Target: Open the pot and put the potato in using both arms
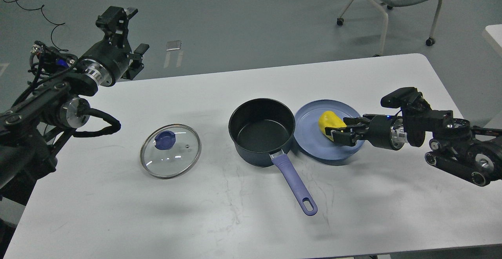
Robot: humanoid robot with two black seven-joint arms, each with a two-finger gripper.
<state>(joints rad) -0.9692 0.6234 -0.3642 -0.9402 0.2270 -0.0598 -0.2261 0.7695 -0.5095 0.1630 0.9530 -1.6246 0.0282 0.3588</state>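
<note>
Potato point(328, 121): yellow, lumpy; lies on blue plate point(313, 145), at the fingertips of the right tool point(340, 130), whose two fingers sit closed around its near end. Pot point(262, 130): dark navy, uncovered, black inside showing; stands on the desk point(235, 212) just left of that tool, rim touching the plate, blue handle pointing toward the viewer. Glass lid point(170, 151): flat on the desk, knob up, below and to the right of the left tool point(135, 35). Left tool: raised over the desk's far-left edge, fingers spread, holding nothing.

The lid point(170, 151) lies left of the pot point(262, 131); the potato point(330, 122) sits on the plate point(313, 143) right of it.
</note>
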